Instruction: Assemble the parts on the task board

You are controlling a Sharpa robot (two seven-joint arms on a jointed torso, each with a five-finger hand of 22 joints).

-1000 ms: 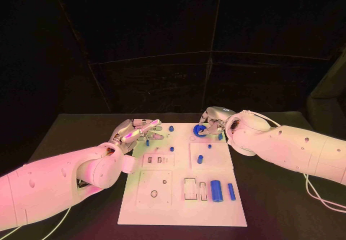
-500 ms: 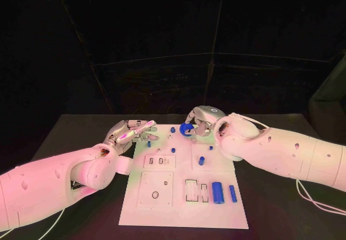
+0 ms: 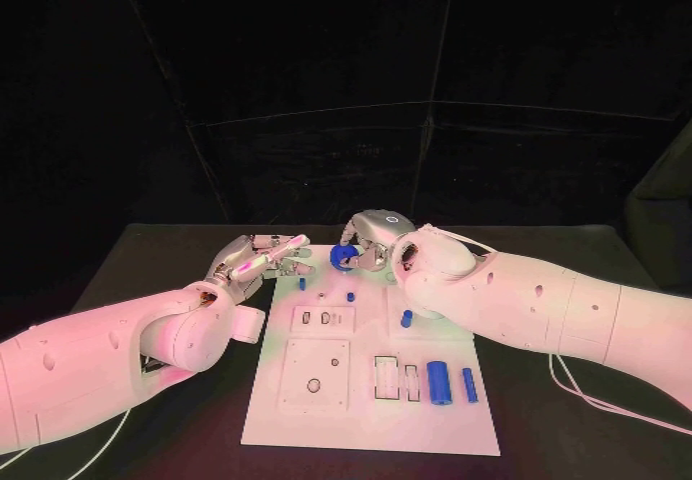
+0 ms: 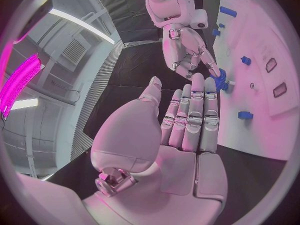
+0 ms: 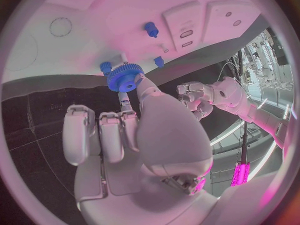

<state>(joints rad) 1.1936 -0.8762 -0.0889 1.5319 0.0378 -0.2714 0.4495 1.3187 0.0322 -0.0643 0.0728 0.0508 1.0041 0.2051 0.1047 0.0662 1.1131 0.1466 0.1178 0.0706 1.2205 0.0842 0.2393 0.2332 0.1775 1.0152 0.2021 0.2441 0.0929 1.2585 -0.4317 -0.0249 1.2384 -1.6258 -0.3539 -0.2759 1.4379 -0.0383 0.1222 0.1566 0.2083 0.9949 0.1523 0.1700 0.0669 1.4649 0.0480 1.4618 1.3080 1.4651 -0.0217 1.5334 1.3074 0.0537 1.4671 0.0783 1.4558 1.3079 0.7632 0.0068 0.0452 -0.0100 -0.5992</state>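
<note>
item: gear, pinched in your right hand fingers over board far edge. left hand empty, fingers apart. step: placing; next, seat it on its peg.

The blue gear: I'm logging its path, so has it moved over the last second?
Yes. Held by the right robot hand, the blue gear has travelled leftward along the task board's far edge, toward the left robot hand.
</note>
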